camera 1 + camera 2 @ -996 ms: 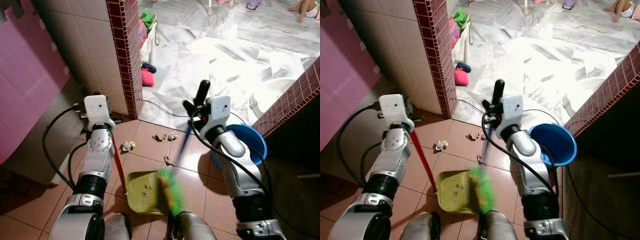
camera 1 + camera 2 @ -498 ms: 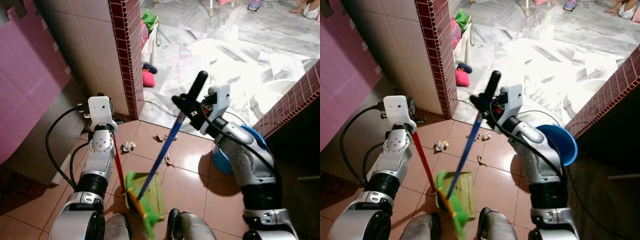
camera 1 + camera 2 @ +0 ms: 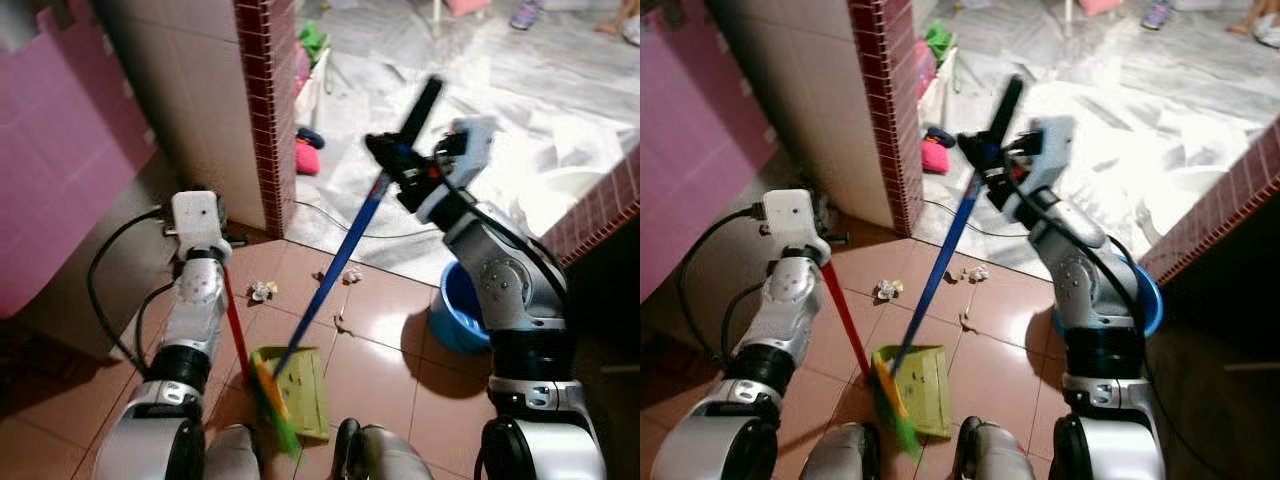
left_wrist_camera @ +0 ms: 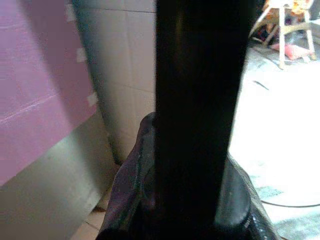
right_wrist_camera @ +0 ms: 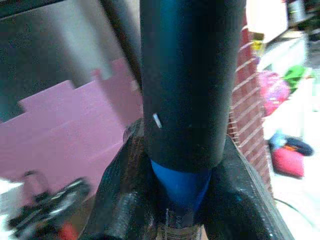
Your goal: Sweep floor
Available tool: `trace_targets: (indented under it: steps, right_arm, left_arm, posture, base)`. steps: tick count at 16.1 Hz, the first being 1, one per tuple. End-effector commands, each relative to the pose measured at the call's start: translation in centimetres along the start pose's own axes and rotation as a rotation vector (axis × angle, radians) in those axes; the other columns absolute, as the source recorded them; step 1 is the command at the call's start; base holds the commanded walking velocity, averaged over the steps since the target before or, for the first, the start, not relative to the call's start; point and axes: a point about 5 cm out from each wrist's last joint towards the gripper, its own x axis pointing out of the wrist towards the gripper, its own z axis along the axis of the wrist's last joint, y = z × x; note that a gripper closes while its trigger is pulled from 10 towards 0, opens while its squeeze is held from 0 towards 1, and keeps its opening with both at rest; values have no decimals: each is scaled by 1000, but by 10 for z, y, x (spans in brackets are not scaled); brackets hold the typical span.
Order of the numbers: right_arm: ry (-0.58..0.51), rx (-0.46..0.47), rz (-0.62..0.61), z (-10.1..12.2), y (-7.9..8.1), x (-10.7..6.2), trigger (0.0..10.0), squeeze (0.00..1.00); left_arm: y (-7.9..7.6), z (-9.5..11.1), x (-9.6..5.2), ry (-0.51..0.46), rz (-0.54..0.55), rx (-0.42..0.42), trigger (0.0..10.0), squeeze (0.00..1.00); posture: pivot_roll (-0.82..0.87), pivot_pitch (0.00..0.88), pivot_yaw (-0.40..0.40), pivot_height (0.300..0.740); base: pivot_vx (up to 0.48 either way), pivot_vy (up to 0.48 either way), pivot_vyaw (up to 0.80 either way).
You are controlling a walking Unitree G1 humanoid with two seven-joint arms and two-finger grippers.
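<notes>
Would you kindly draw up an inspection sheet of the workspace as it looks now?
Surface: brown tiled floor, marble beyond.
Job's things: blue-handled broom, its bristles at the green dustpan; red dustpan handle.
Clutter: paper scraps; blue bucket.
Grippers: right pincer shut on the broom; left pincer shut on the handle.
Cables: black cord along the floor.
Surroundings: red brick pillar, pink panel.

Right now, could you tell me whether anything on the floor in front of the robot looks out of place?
Yes. Crumpled scraps and smaller bits lie loose on the brown tiles, short of the green dustpan. The right gripper holds the blue broom, with its bristles at the pan's edge.
</notes>
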Motion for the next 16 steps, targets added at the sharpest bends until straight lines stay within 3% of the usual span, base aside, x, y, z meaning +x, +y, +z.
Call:
trace_targets:
  steps: [1,3,5,7,9,14,16]
  right_arm:
    - [-57,-26,-31,9,-2,0,10000,0]
    - [-78,-9,-173,4,-12,-2,10000,0]
    - [-97,-32,-226,3,-15,-1,10000,0]
    - [-92,-203,-289,5,-19,-1,10000,0]
    - [-79,-354,-286,-1,-16,-5,10000,0]
    - [-55,-405,-255,-23,-3,-11,10000,0]
    - [-30,-434,-250,-32,-2,-12,10000,0]
  left_arm:
    - [10,6,0,-31,20,17,10000,0]
    - [24,11,-3,-63,73,20,10000,0]
    - [24,13,-6,-71,74,12,10000,0]
    - [22,10,-10,-62,59,9,10000,0]
    - [22,16,-17,-102,27,-10,10000,0]
    - [24,33,-27,-173,11,-24,10000,0]
    - [19,44,-25,-200,-8,-66,10000,0]
  posture:
    - [-54,98,-24,740]
    - [-51,100,-25,740]
    - [-47,98,-27,740]
    - [-51,96,-27,740]
    - [-53,98,-27,740]
    - [-50,102,-30,740]
    - [-46,101,-35,740]
  base:
    - [0,0,0]
    - [0,0,0]
    - [0,0,0]
    - [0,0,0]
    - [0,0,0]
    - [0,0,0]
    - [0,0,0]
